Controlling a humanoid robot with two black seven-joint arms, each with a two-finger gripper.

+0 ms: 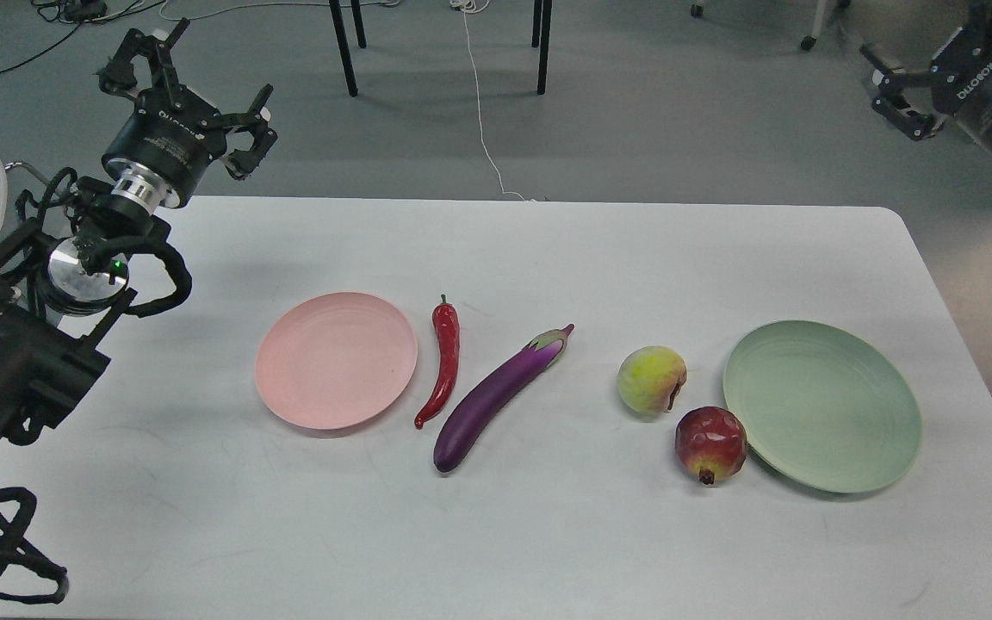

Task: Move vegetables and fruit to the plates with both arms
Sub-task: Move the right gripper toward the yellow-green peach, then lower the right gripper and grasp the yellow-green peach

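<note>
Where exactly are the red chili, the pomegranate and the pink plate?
red chili [444,366], head view, middle of its curved body.
pomegranate [709,443], head view, centre of its red skin.
pink plate [337,360], head view, bare middle of its dish.

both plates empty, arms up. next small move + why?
Probably bring the right end effector over the table toward the green fruit: it lies near the green plate, all four items sit on the table, and both end effectors are raised, holding nothing.
</note>
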